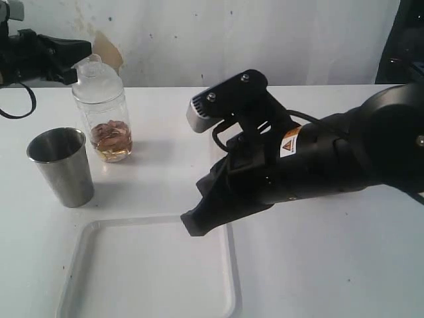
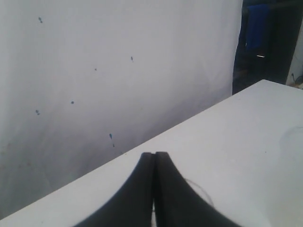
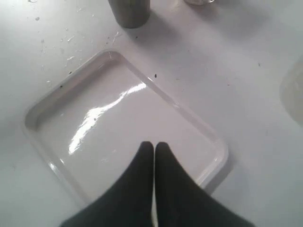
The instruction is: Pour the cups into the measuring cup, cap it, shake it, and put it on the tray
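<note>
Both closed: left end effector (image 2: 154, 154), holding the measuring cup's cap by its loop; right end effector (image 3: 154, 144), empty. A nudge from the left may topple the capped clear measuring cup (image 1: 105, 109).

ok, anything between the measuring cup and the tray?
Only bare table between the measuring cup and the tray. The steel tumbler stands just left of that line; the right gripper hangs shut over the tray's far right corner.

Capped measuring cup (image 1: 103, 112) beside steel tumbler (image 1: 61, 165)
</note>
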{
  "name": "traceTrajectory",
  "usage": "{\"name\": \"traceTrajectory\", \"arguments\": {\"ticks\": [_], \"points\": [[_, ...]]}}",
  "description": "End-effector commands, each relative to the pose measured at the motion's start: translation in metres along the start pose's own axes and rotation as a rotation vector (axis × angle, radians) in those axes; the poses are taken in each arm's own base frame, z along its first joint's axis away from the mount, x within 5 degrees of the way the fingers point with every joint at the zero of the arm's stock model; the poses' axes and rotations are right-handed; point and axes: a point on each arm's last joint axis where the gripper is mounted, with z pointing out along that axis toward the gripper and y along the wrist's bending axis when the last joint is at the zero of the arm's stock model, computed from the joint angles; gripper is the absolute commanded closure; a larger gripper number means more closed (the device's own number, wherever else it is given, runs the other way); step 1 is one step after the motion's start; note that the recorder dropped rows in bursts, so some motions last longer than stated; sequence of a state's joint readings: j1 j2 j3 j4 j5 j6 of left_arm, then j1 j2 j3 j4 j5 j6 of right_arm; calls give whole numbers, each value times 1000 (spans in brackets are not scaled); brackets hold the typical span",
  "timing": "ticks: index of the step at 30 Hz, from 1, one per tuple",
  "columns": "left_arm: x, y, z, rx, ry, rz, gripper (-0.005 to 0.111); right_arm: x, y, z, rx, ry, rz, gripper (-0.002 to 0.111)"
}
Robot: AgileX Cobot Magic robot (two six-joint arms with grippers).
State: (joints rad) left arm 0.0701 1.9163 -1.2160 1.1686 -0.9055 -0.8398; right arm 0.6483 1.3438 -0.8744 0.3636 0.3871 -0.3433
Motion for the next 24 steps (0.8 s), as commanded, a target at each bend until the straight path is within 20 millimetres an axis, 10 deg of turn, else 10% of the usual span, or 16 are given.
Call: {"name": "traceTrajectory", "arguments": {"ticks": [1, 14, 24], "points": [[14, 4, 7, 9, 16, -17, 107, 1, 0, -2, 4, -17, 5, 108], [42, 8, 12, 1, 145, -39, 107, 1, 0, -2, 4, -17, 5, 108], [2, 5, 20, -15, 241, 0, 107, 1, 0, -2, 4, -17, 5, 108]]}}
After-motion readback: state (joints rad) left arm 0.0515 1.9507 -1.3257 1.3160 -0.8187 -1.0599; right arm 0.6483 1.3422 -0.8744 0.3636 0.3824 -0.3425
